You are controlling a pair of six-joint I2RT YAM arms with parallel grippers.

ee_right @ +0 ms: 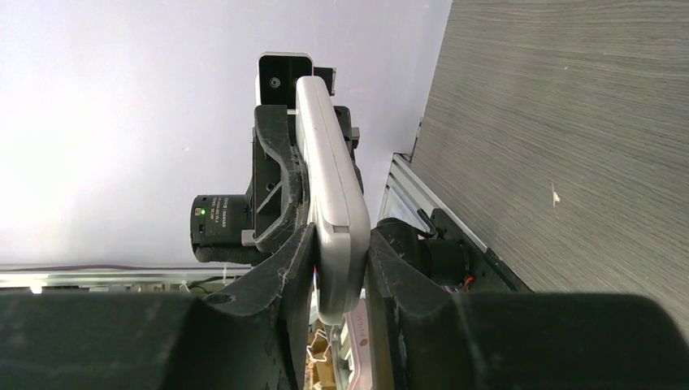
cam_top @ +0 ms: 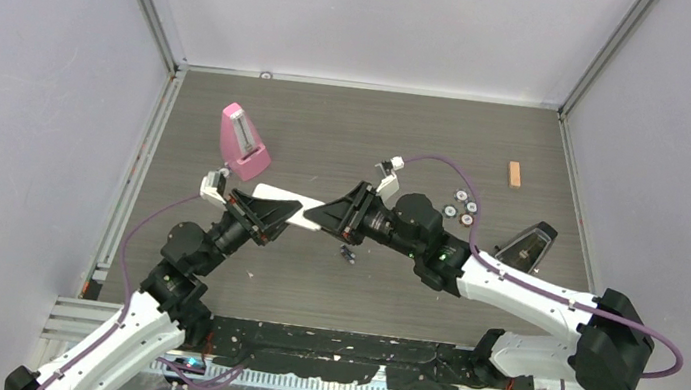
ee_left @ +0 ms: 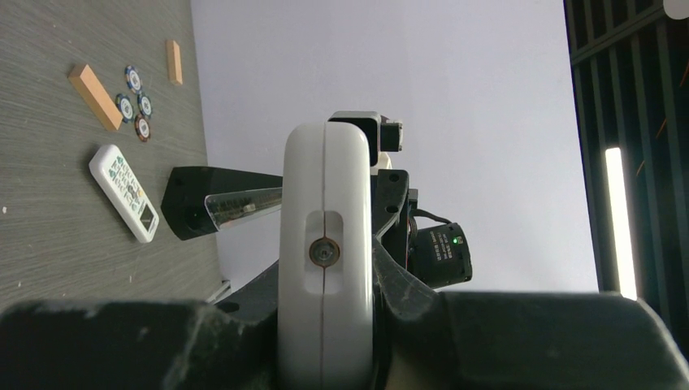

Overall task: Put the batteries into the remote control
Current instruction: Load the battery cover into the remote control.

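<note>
i hold the remote control [cam_top: 308, 202] at the centre of the top view, left claw [ee_left: 325, 325] clamped on one end and right claw [ee_right: 340, 276] clamped on the other, probably bracing it to get at its bay, while the batteries [cam_top: 347, 253] lie on the surface [cam_top: 429, 145] just below.
</note>
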